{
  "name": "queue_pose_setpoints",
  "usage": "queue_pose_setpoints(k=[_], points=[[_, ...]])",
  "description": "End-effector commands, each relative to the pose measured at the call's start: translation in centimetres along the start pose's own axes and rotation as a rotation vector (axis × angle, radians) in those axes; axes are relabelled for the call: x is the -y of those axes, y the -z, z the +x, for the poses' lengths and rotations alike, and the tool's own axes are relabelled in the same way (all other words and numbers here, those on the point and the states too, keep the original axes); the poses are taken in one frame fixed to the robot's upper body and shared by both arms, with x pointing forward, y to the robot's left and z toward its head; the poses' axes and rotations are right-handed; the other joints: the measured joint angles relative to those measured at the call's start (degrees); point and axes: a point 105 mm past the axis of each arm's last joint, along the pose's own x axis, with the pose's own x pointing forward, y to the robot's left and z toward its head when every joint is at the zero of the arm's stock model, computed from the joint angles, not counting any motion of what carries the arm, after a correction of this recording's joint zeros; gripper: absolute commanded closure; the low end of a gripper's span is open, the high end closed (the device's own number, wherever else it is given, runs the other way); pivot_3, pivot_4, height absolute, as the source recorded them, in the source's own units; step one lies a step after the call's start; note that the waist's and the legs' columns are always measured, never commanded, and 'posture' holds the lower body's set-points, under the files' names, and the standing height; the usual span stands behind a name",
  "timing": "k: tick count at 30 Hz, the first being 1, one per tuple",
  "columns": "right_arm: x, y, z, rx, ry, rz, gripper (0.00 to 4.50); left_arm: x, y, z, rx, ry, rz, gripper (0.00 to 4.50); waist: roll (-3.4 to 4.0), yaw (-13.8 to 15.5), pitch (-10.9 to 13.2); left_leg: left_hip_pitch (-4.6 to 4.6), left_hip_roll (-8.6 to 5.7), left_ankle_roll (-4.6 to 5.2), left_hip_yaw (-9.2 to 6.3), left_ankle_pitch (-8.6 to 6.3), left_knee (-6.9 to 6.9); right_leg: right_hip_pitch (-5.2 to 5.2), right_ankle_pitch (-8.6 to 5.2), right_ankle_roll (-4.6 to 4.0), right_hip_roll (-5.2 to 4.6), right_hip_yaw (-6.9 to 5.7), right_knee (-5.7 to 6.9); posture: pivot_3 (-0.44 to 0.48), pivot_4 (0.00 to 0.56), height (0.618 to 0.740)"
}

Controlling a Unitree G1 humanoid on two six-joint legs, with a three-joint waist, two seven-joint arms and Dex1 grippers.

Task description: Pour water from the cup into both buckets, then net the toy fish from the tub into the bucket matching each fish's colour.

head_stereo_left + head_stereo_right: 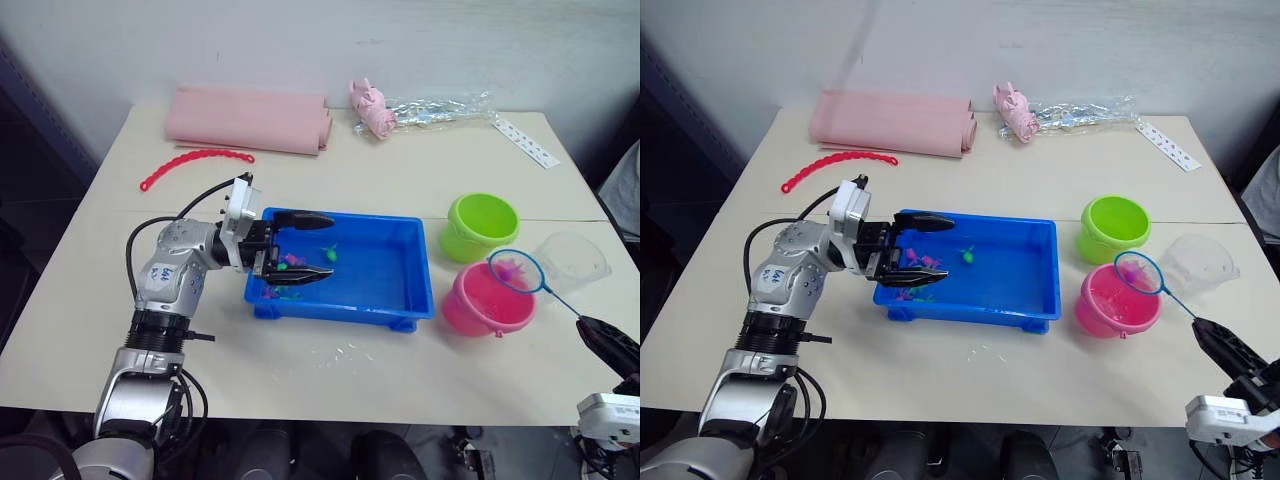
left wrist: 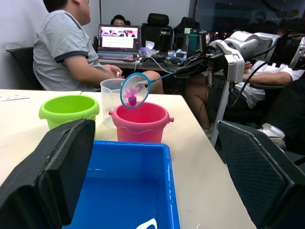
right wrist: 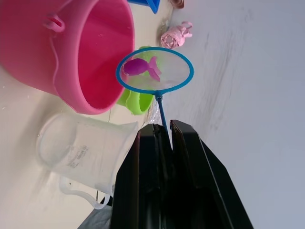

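Observation:
The blue tub [image 1: 400, 290] holds water and several tiny toy fish, a green one [image 1: 330, 250] and pink ones [image 1: 290, 262] among them. My left gripper [image 1: 948, 245] hangs open over the tub's left end, one finger on each side of the pink fish. On the right stand the lime green bucket [image 1: 482, 225] and the pink bucket [image 1: 488, 300], with the clear cup [image 1: 572, 258] upright beside them. My right gripper [image 3: 164, 128] is shut on the net's thin handle. The net's blue hoop [image 3: 155, 70] hovers over the pink bucket with a pink fish [image 3: 140, 67] in its mesh.
A folded pink cloth [image 1: 250, 118], a red beaded strip [image 1: 195, 163], a pale pink toy [image 1: 372, 108], a crinkled clear wrapper [image 1: 440, 108] and a white strip [image 1: 525, 142] lie at the table's far side. A person [image 2: 66, 47] sits beyond the table's right edge.

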Motion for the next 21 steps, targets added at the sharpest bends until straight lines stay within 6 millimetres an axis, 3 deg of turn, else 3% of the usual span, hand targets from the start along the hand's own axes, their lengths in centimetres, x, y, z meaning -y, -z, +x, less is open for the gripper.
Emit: queue_pose_setpoints(k=[1,12,15,21], points=[[0.5,0.3,-0.3,-0.014,0.024,-0.027,4.5,0.2,-1.0,0.8,0.017,0.04,0.035,0.03,0.0,0.0,0.0,0.0,-0.01,0.0,0.01,0.0,0.0,0.0,0.0,0.0,0.0,0.0,0.0,0.0,0.15,0.74],[0.1,0.6,-1.1,-0.114,0.038,-0.012,4.5,-0.1,-1.0,0.5,0.009,0.033,0.04,0.03,0.07,-0.01,-0.04,0.01,-0.01,-0.01,0.0,0.02,0.0,0.0,-0.01,-0.01,0.0,0.02,0.08,0.0,0.15,0.74],[-0.6,-0.6,-0.7,-0.07,0.022,0.033,4.5,-0.1,-0.9,0.6,0.007,0.034,0.041,0.03,0.07,-0.02,-0.04,0.03,0.0,-0.03,0.0,0.03,0.0,0.0,-0.01,-0.02,0.0,0.03,0.08,0.0,0.15,0.74],[0.4,0.1,-0.9,-0.109,0.057,0.035,4.5,-0.3,-0.9,0.2,0.007,0.012,0.049,0.03,0.14,-0.02,-0.08,0.03,0.0,-0.03,0.0,0.03,0.0,-0.01,-0.01,-0.02,0.0,0.04,0.11,0.0,0.15,0.74]])
